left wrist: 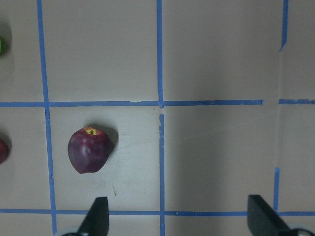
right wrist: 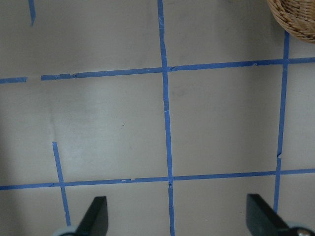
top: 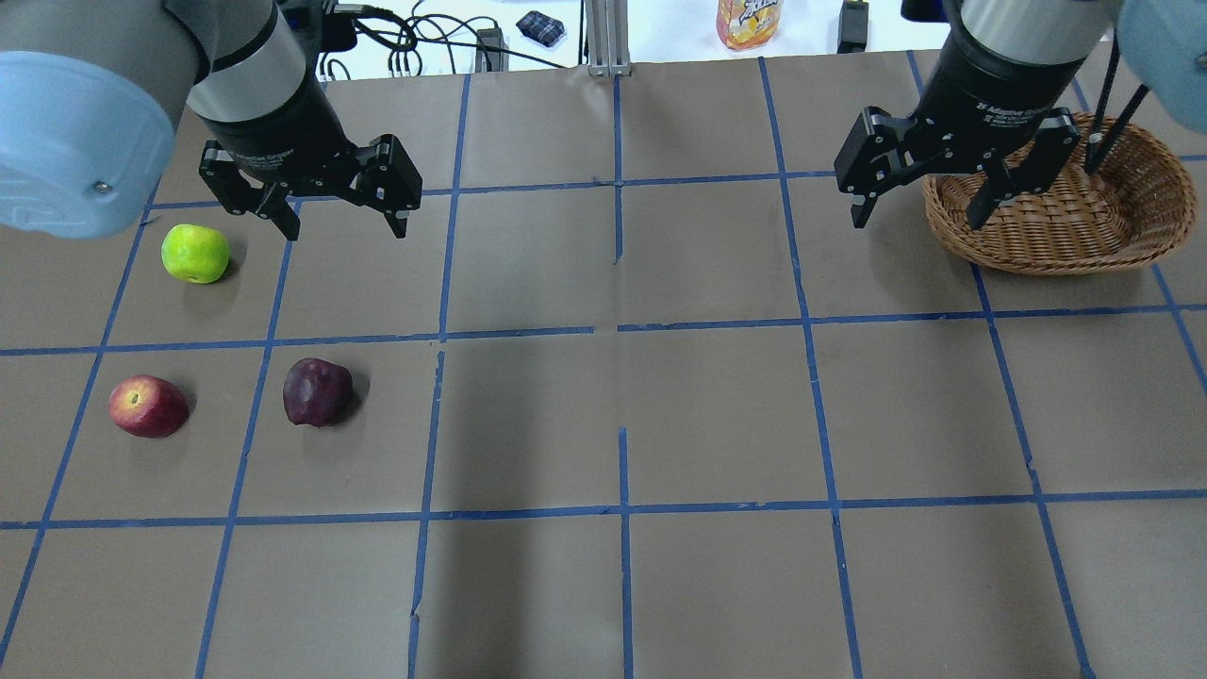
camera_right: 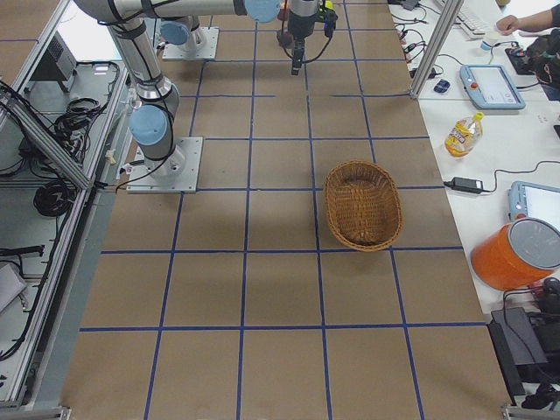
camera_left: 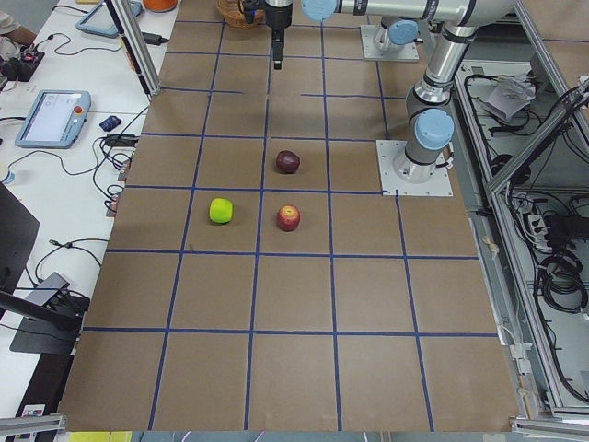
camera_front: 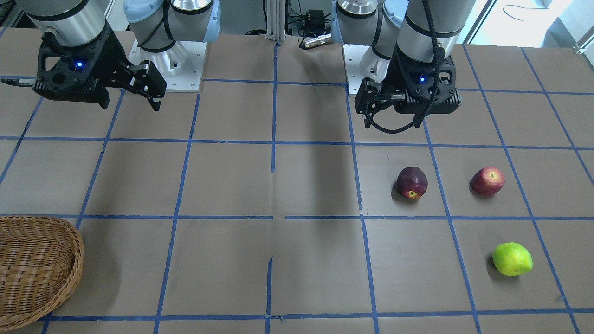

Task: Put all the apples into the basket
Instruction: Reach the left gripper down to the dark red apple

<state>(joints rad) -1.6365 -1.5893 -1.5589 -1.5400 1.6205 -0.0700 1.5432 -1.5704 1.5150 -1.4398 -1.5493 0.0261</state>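
Three apples lie on the table on my left side: a dark purple-red apple point(top: 317, 391) point(camera_front: 412, 182), a red apple with a yellowish patch point(top: 147, 405) point(camera_front: 487, 181), and a yellow-green apple point(top: 195, 253) point(camera_front: 512, 259). My left gripper point(top: 344, 222) hangs open and empty above the table, to the right of the dark apple, which shows in the left wrist view point(left wrist: 89, 150). The wicker basket point(top: 1066, 222) point(camera_front: 37, 269) stands empty at the far right. My right gripper point(top: 917, 219) is open and empty, raised just left of the basket.
The table is brown paper with a blue tape grid. The two arm bases point(camera_front: 171, 60) stand at the robot's edge. An orange bottle point(top: 750, 19), cables and tablets lie beyond the far edge, off the work surface.
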